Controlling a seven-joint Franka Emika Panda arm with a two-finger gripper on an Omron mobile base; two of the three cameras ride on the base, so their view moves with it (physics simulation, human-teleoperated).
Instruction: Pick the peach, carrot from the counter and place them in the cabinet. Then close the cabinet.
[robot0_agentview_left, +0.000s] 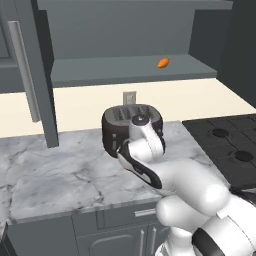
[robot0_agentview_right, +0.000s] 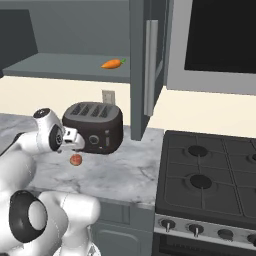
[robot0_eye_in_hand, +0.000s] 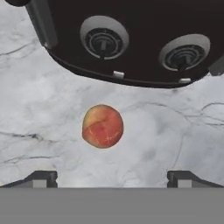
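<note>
On the table (robot0_agentview_right: 125, 175), just before the toaster (robot0_agentview_right: 95, 125): peach (robot0_eye_in_hand: 103, 126) lay free | fingers (robot0_eye_in_hand: 41, 178) spread wide above it, straddling for a grasp | carrot (robot0_agentview_left: 163, 63) already on cabinet (robot0_agentview_left: 130, 70) shelf, doors open.

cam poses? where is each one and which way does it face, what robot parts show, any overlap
Left base view: behind the arm on its left, facing the toaster, counter and open cabinet holding the carrot; arm at lower right.
Right base view: behind on its right, facing toaster, peach, stovetop; arm at lower left.
Hand view: on the hand, looking down at the peach; open pincer at bottom.
Shared: both base views show toaster, carrot, stovetop; right base and hand views share the peach.
</note>
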